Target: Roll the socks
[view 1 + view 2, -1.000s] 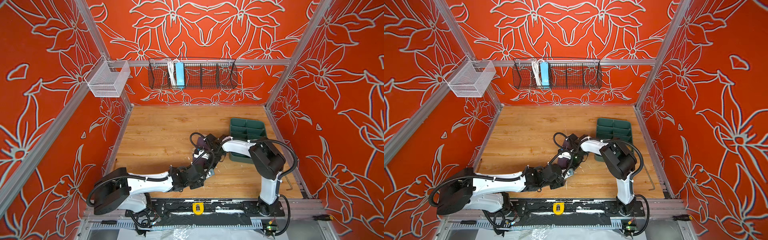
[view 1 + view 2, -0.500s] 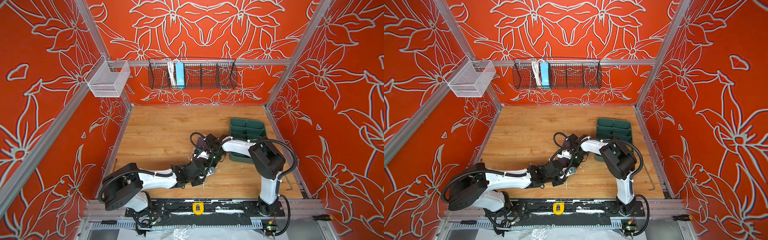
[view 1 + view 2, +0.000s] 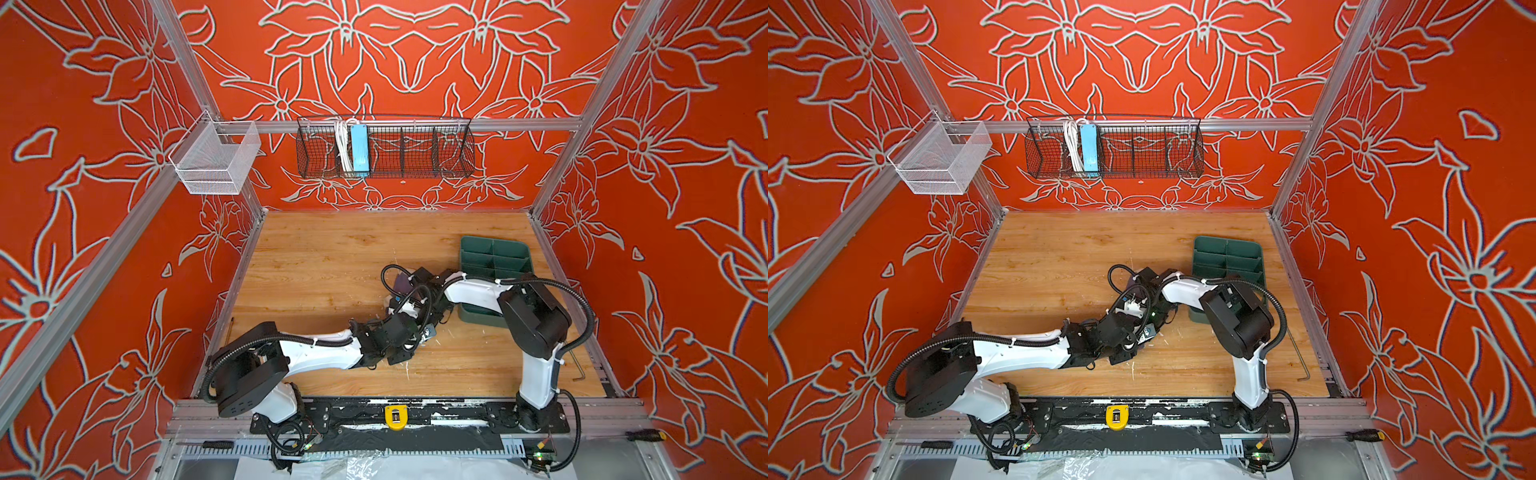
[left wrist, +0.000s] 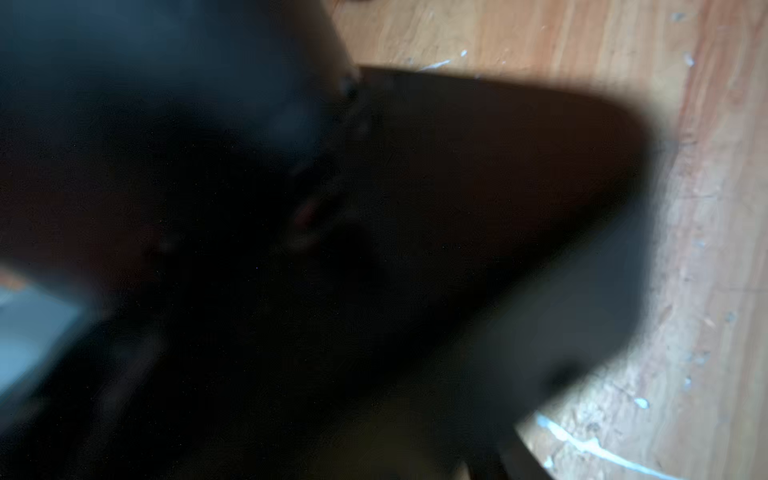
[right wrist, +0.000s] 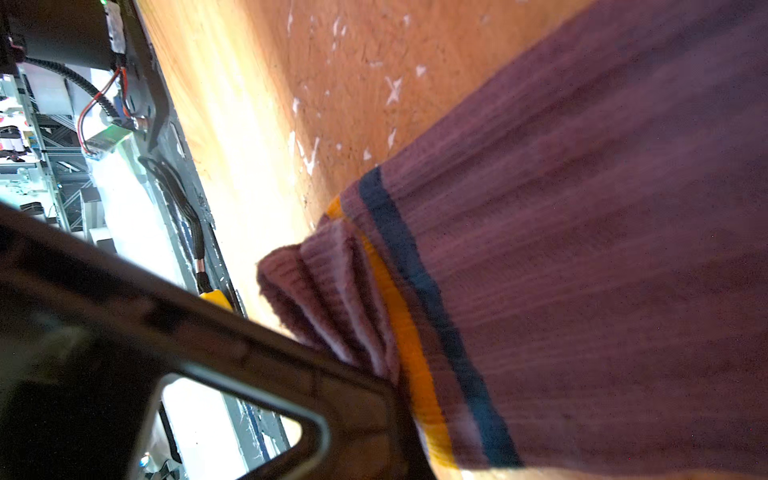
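Pinching the purple sock by its bunched cuff, mid-table beside the green tray, the right gripper sat clamped shut, probably anchoring it for rolling; the left gripper was too blurry to tell.

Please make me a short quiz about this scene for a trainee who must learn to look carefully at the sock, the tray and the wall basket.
1. True or false: the purple sock has a yellow stripe and a dark blue stripe.
2. In both top views, on which part of the table does the green tray stand? A) left; B) right; C) front middle.
3. Fill in: the blue power strip sits in the black ____ basket on the back wall.
Key: 1 true; 2 B; 3 wire.
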Controlling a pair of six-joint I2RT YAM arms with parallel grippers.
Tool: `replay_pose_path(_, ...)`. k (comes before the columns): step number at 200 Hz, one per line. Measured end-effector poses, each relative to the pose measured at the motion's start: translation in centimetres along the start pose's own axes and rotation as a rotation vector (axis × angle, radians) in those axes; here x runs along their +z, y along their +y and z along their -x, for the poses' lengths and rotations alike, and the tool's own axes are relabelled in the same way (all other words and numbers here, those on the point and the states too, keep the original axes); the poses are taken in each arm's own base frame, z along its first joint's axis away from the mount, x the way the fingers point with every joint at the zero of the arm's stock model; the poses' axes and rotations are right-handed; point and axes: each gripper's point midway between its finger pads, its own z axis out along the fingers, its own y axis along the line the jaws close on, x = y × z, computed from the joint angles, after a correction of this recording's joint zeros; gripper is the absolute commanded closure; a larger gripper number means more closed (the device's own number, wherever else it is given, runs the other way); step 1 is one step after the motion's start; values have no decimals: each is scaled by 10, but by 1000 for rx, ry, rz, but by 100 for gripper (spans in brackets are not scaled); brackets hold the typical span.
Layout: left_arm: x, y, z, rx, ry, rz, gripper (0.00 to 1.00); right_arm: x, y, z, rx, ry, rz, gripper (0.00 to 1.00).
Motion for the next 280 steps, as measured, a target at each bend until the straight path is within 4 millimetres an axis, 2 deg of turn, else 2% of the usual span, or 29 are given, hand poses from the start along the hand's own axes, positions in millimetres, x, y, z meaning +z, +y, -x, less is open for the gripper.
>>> replay_pose_path(24,-4,7,-2,25,53,26,45,0,0,0,0,0,0,100)
replay_pose_path(49,-8,11,-6,62,95,35,23,0,0,0,-1,0,-1,100)
replay_pose_path(79,-12,4,-12,77,98,-1,14,0,0,0,0,0,-1,100)
replay_pose_path(108,-9,-7,-14,101,74,-51,7,0,0,0,-2,-1,-2,100)
replay_pose_path(138,-9,-8,-16,150,63,-54,7,0,0,0,-2,0,-2,100)
replay_pose_path(173,-6,-5,-30,231,87,-20,13,-1,-2,0,-2,-2,-7,100)
replay_pose_path(190,-2,-5,-38,253,108,-16,21,-1,-3,0,-7,-1,-15,100)
replay_pose_path(280,18,-10,-21,321,76,-47,63,-4,-9,2,-15,-16,-29,100)
